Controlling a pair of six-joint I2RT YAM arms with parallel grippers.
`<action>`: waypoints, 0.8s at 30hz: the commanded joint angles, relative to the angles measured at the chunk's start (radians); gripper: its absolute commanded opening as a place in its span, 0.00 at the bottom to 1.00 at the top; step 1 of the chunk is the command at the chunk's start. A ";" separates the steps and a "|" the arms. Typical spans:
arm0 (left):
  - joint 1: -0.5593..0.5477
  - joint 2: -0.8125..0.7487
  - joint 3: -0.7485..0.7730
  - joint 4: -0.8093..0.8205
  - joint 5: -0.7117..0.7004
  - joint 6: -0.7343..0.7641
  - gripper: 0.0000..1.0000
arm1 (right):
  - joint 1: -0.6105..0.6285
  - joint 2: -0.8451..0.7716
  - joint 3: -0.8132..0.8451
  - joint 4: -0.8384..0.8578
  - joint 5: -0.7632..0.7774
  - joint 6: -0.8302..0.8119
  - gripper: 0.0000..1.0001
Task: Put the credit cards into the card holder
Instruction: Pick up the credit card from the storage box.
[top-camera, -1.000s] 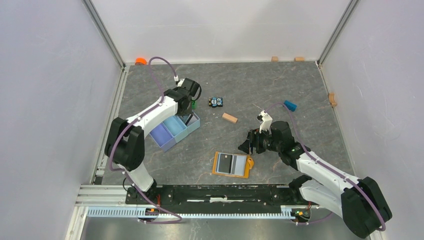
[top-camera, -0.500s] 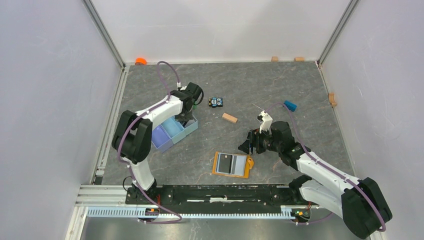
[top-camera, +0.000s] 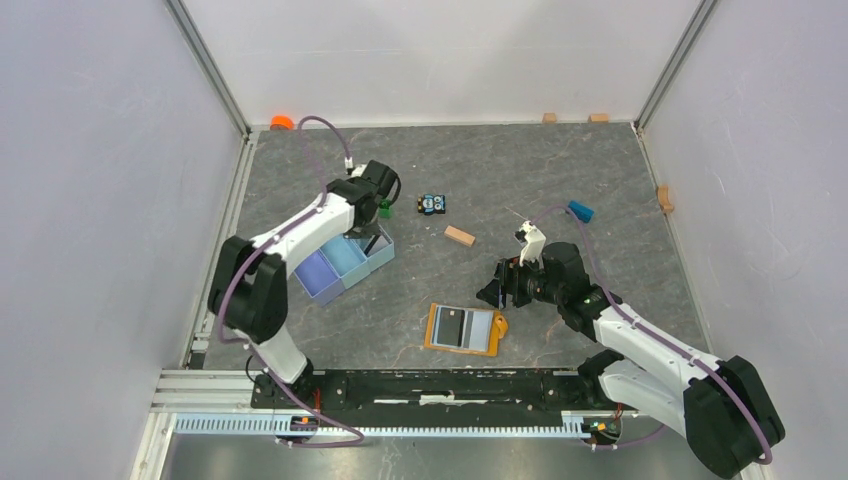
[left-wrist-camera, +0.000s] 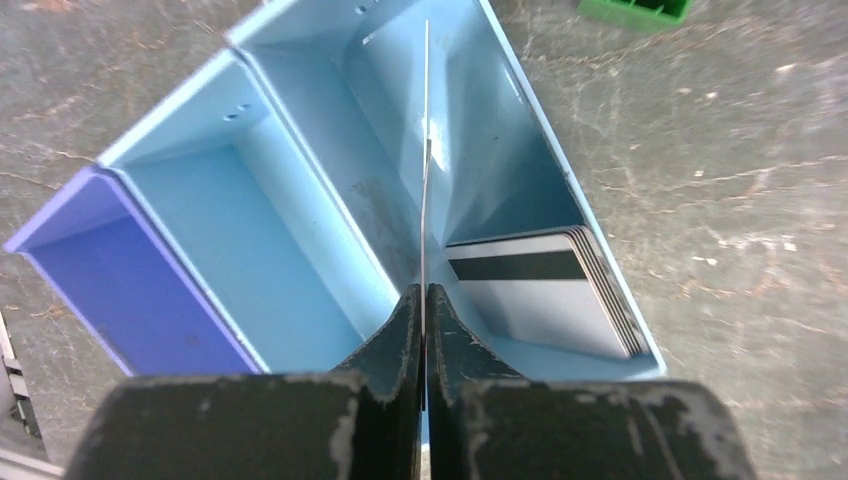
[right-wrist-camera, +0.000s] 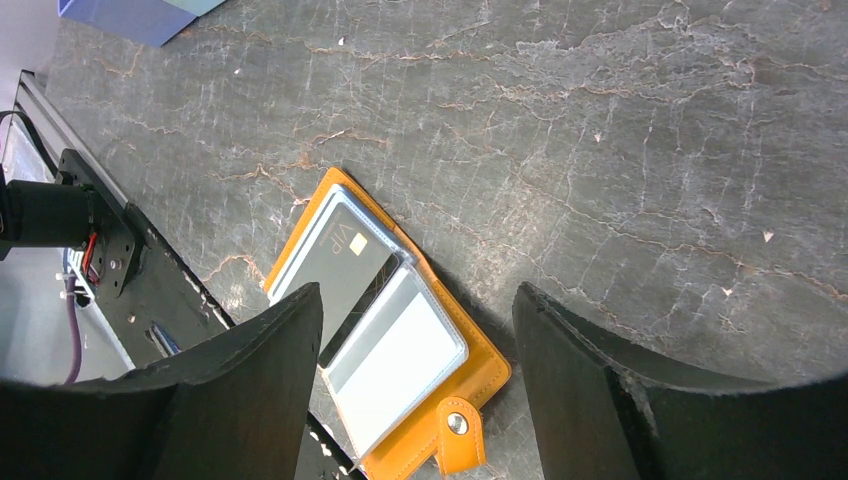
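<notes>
From above, the left arm reaches out to a divided tray (top-camera: 322, 274) on the left part of the tabletop (top-camera: 520, 170). The left end effector (top-camera: 375, 238) points down into the tray's end compartment nearest the middle of the tabletop. The card holder (top-camera: 463, 329) lies open and flat near the front edge, between the two arms. A dark card (top-camera: 452, 326) sits in its left half. The right end effector (top-camera: 496, 291) hangs just beyond the holder's right end, apart from it. A small toy, a green block (top-camera: 384, 208), a wooden block (top-camera: 460, 236) and a small blue block (top-camera: 579, 211) are scattered farther back.

At the left wrist, the left end effector (left-wrist-camera: 423, 300) is clenched on a single card (left-wrist-camera: 425, 150). The card stands upright and shows only its thin edge. It is over the pale blue end compartment of the tray (left-wrist-camera: 300, 190). A stack of cards (left-wrist-camera: 545, 290) leans against that compartment's wall, the top one showing a black stripe. The middle compartment is light blue and the far one purple-blue.

At the right wrist, the right end effector (right-wrist-camera: 418, 300) is released, with its fingers (right-wrist-camera: 230, 400) spread wide and nothing between them. Below them lies the card holder (right-wrist-camera: 490, 375), open like a book. The dark card (right-wrist-camera: 345, 265) is in one pocket, a pale sleeve is beside it, and the snap tab (right-wrist-camera: 455, 440) sticks out from the holder's right end.
</notes>
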 joint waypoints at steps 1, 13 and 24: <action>0.004 -0.143 0.013 0.002 -0.012 -0.024 0.02 | -0.005 -0.011 0.003 0.032 0.010 0.005 0.74; 0.004 -0.239 0.024 0.001 0.142 -0.035 0.02 | -0.004 -0.010 0.010 0.030 0.002 -0.005 0.72; 0.055 -0.368 -0.008 -0.017 0.331 0.098 0.02 | -0.004 0.026 0.084 0.041 -0.031 -0.052 0.74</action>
